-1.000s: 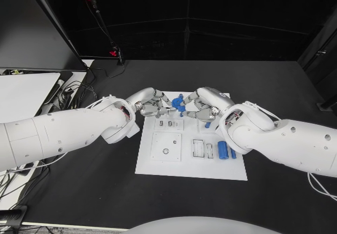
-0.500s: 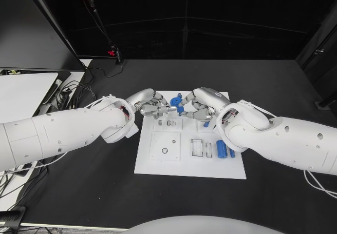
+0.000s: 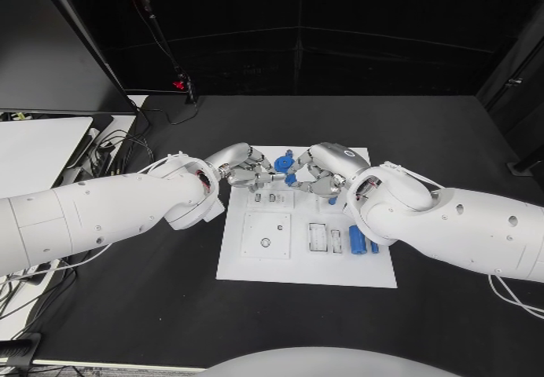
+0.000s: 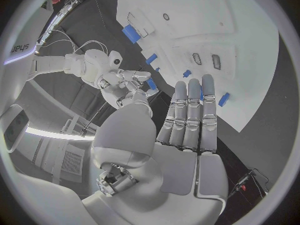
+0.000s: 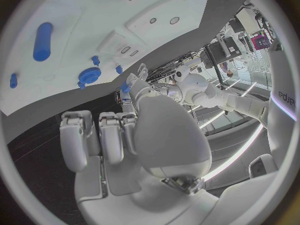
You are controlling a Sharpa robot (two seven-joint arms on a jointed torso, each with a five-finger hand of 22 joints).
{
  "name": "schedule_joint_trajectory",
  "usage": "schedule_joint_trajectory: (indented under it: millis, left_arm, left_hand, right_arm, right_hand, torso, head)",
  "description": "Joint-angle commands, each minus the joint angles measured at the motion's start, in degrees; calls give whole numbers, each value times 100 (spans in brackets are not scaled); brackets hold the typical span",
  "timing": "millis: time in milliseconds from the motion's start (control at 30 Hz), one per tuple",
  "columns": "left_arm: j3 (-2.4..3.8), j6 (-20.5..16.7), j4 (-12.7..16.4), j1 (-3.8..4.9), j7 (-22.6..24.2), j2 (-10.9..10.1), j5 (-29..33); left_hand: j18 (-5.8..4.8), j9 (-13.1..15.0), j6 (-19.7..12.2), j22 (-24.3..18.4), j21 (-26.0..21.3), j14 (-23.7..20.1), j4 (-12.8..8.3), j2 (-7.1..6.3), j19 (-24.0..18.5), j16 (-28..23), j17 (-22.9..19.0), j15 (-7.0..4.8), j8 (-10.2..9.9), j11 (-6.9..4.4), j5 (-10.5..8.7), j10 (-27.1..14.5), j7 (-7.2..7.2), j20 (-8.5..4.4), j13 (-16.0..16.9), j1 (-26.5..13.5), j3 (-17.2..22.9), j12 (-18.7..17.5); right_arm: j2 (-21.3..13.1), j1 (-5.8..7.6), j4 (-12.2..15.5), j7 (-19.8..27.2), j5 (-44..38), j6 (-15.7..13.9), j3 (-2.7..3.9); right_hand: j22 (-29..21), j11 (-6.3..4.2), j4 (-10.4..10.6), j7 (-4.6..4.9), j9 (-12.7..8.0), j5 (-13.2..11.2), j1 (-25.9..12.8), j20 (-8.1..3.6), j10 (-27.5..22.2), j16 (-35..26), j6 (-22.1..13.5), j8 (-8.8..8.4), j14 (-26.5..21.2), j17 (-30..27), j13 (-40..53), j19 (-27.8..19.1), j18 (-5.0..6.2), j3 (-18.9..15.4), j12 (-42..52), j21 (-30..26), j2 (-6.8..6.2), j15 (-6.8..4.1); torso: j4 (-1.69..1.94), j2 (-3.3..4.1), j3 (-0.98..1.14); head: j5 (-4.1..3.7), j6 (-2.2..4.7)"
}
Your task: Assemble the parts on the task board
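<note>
Facing the task board [image 5: 75,15], right wrist view reveals a blue gear [image 5: 89,75].

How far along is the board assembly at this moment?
Early to midway, by the look of it. Both robot hands, left and right, work at the task board's far end around a blue gear; who holds it is unclear. A blue cylinder lies loose on the board, and rectangular slots beside it look unfilled.
</note>
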Motion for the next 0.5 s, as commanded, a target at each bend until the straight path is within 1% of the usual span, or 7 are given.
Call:
schedule_joint_trajectory:
  millis: [33, 133, 300, 367, 500]
  left_arm:
    - [5, 151, -28, 3, -124, 44, -29]
    - [5, 193, -57, 0, -170, 83, -29]
    - [5, 220, -91, -6, -204, 128, -29]
    - [5, 226, -101, -7, -213, 138, -29]
    - [5, 234, -117, -8, -223, 149, -29]
  left_hand:
    - [58, 12, 52, 13, 1, 18, -9, 1, -49, -33, 21, 20, -60, 13, 54, -17, 12, 5, 20, 170, 64, -52]
    - [59, 22, 71, 23, -6, 15, -8, 20, -57, -54, 43, 21, -109, 9, 86, -25, 9, 8, 38, 336, 111, -79]
    - [61, 34, 99, 35, -12, 19, -4, 61, -60, -75, 71, 17, -161, 0, 105, -24, 2, 9, 57, 524, 164, -112]
    - [61, 35, 100, 37, -13, 19, -4, 66, -60, -77, 73, 17, -166, 0, 103, -24, 1, 9, 58, 540, 169, -116]
    - [61, 36, 102, 38, -14, 19, -3, 75, -61, -80, 77, 17, -174, -1, 99, -24, 1, 9, 61, 564, 176, -121]
  right_arm:
    - [-9, 6, 30, 75, -83, -192, 2]
    - [-21, 4, 44, 96, -83, -219, 2]
    - [-30, 1, 62, 96, -84, -195, 2]
    - [-31, 0, 66, 95, -84, -190, 2]
    - [-32, -2, 69, 86, -84, -161, 2]
  right_hand:
    - [1509, 49, -35, 8, 11, 7, 8, 38, 596, 14, 37, 16, 596, 1508, 1506, 585, -87, -12, 14, -1, 23, 41]
    - [1509, 49, -35, 8, 11, 7, 8, 38, 596, 14, 37, 16, 596, 1508, 1506, 585, -87, -12, 14, -1, 23, 41]
    - [1509, 52, -38, 11, 10, 4, 7, 40, 596, 14, 36, 14, 596, 1508, 1506, 585, -87, -14, 14, -1, 20, 43]
    - [1509, 52, -38, 11, 10, 4, 7, 40, 596, 14, 36, 14, 596, 1508, 1506, 585, -87, -14, 14, -1, 20, 43]
    - [1509, 52, -38, 11, 10, 4, 7, 40, 596, 14, 36, 14, 596, 1508, 1506, 585, -87, -14, 14, -1, 20, 43]
  torso:
    - [-1, -3, -1]
    - [6, -1, -1]
    - [0, -4, -2]
    - [2, -3, -2]
    - [1, -3, -3]
  head:
    - [8, 6]
    - [-3, 0]
    - [-15, 13]
    - [-24, 15]
    - [-42, -10]
